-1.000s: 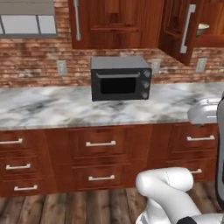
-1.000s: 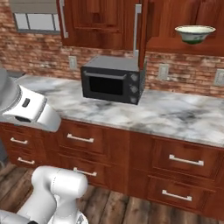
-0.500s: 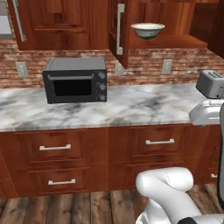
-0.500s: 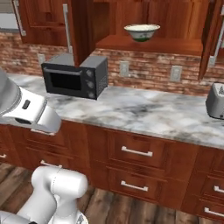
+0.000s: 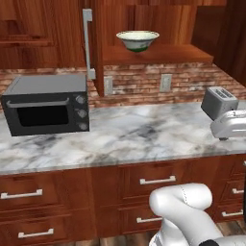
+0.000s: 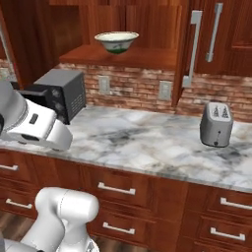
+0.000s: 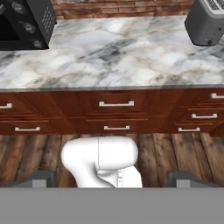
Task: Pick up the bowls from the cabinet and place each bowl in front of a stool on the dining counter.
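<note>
Up at 12 o'clock, we're seeing a bowl [image 5: 138, 40] sitting in the open cabinet [image 5: 158, 53], gripper [image 7: 112, 177] jaws spread empty, nothing delivered yet

Base views flank arm, share microwave [image 5: 46, 104], toaster [image 6: 216, 124]; hand view looks down.

microwave [image 7: 24, 22] cut by hand view's edge, toaster [image 7: 206, 19] too

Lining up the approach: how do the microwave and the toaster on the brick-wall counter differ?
The microwave is a wide black-and-grey box with a dark front window and knobs; the toaster is a smaller, upright silver-grey unit with top slots. The microwave stands left of the open cabinet's bowl, the toaster to its right. Both rest on the marble counter.
</note>
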You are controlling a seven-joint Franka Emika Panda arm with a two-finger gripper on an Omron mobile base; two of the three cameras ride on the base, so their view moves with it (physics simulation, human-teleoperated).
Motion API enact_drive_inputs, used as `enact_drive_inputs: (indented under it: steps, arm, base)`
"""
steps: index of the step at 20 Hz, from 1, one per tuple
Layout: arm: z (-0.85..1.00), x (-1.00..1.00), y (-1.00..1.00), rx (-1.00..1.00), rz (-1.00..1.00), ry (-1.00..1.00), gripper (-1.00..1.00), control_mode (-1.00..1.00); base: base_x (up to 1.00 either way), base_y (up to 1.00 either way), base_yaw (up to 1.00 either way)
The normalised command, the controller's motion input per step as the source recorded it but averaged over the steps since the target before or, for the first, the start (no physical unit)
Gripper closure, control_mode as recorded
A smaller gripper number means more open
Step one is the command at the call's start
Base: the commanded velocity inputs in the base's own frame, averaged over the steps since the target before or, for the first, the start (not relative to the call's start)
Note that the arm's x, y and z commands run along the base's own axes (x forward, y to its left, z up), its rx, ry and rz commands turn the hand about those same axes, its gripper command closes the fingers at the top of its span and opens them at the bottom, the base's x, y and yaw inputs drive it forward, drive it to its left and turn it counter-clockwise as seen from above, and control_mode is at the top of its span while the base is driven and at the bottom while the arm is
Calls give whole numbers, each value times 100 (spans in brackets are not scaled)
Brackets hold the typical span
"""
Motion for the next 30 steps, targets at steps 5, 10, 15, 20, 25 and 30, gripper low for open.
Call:
enact_drive_inputs:
  steps: [5,10,15,20,25,30]
  arm:
    - [0,0,0,0,0,0,-100,100]
    - [0,0,0,0,0,0,-100,100]
    - [0,0,0,0,0,0,-100,100]
    - [0,0,0,0,0,0,-100,100]
    - [0,0,0,0,0,0,-100,100]
    - [0,0,0,0,0,0,-100,100]
  base:
    - [37,21,-23]
    - [24,24,-3]
    - [40,14,3]
    - [58,0,8]
    - [64,13,0]
    - [20,1,0]
